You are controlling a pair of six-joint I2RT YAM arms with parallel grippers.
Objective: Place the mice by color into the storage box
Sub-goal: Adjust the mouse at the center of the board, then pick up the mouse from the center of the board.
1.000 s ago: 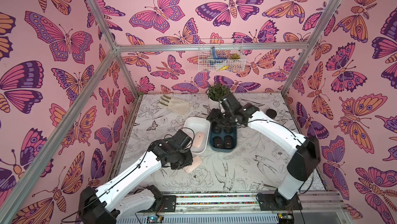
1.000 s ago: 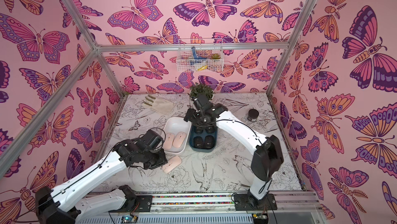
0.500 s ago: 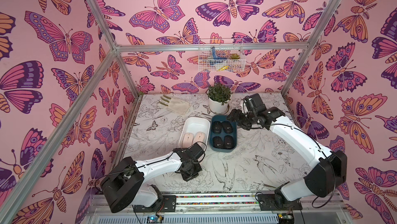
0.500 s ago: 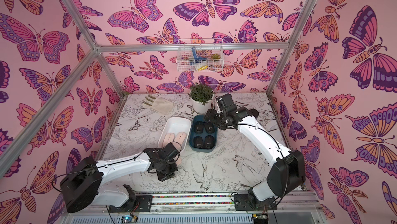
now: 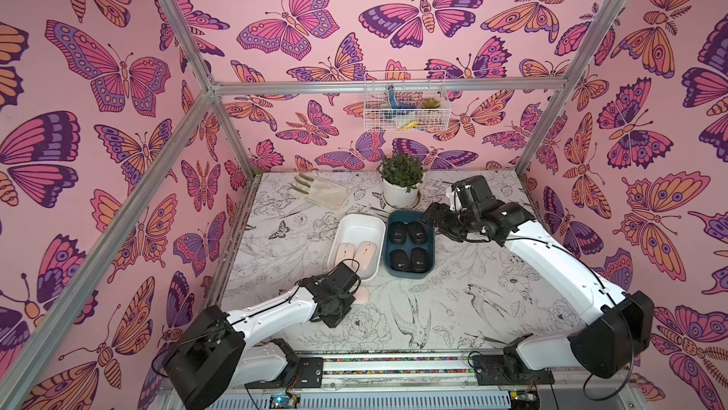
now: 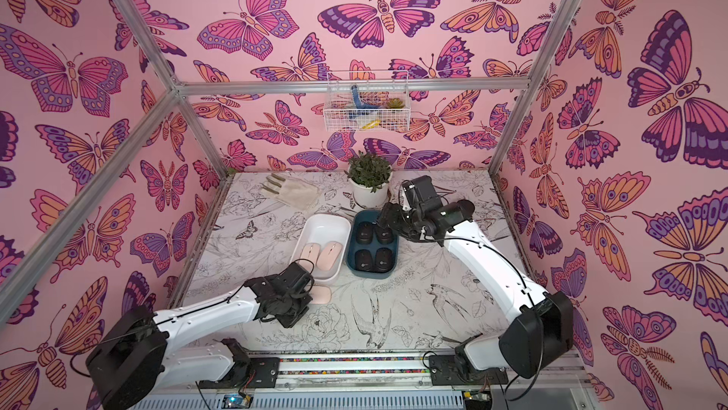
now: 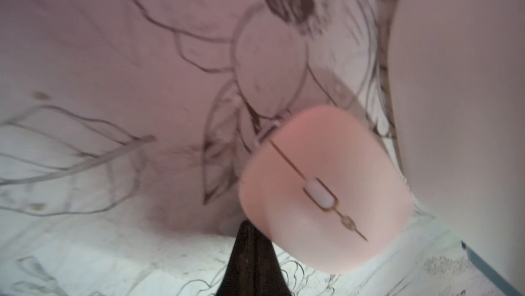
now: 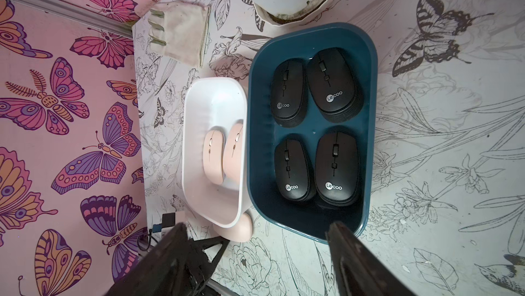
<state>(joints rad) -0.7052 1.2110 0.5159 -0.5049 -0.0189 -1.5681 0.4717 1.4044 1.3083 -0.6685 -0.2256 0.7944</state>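
1. Since a second ago my right arm has drawn back from over the blue tray (image 5: 409, 275) to its far right corner, uncovering the potted plant (image 5: 402, 179). My left arm has dropped from a raised pose to just above the table (image 5: 472, 309).
2. The third pink mouse (image 7: 321, 189) lies on the table, outside the white tray (image 5: 362, 218) and just beside the end nearest the robot.
3. Both top views give me only a sliver of that mouse (image 6: 323, 294) past the left gripper (image 5: 346, 290). The left wrist view shows its whole top, with centre slit and pale wheel, though blurred.
4. The left gripper is closed tight. Its fingers (image 7: 250, 257) form one dark wedge at the mouse's edge, not around it. I cannot tell whether they touch it.
5. Two pink mice (image 5: 342, 252) lie side by side in the near half of the white tray. Four black mice (image 5: 398, 260) fill the blue tray two by two. The trays sit close against each other, long sides together.
6. The right wrist view shows most clearly the pale logos on the black mice (image 8: 332, 84). It also shows the third pink mouse (image 8: 235, 227) peeping out past the white tray's end.
7. The right gripper (image 5: 431, 217) hovers at the blue tray's far right corner with its jaws spread wide, gripping nothing.
8. Farther out, a cloth glove (image 5: 323, 191) lies near the far left corner, and a wire basket (image 5: 405, 101) hangs on the back wall.
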